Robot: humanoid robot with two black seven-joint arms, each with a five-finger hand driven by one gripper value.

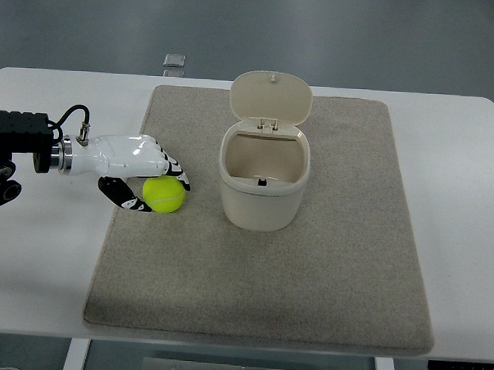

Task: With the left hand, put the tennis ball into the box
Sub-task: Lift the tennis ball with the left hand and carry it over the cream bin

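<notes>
1. A white table [54, 283] fills most of the view, and a grey-beige felt mat [342, 263] covers its middle.
2. The left hand [145, 176] comes in from the left edge on a black forearm with a silver wrist ring; its shell is glossy white and its fingers [182, 176] are black with white markings.
3. That hand is partly closed. The fingers curve over the top and right side of the tennis ball [164, 194], while the thumb [122, 197] hooks under the ball's left side.
4. The yellow-green ball sits low in this cupped grasp, at the mat's left edge. I cannot tell whether it rests on the mat or is lifted just clear of it.
5. To the ball's right, with a clear strip of mat between them, stands the box: a cream plastic bin [263, 186] with rounded corners.
6. Its hinged lid [270, 96] is swung up and back, so the mouth is open, and the inside looks bare apart from a small dark notch at the near rim.
7. A small grey rectangular object [175, 61] lies on the floor beyond the table's far edge.
8. The right arm does not show anywhere.
</notes>
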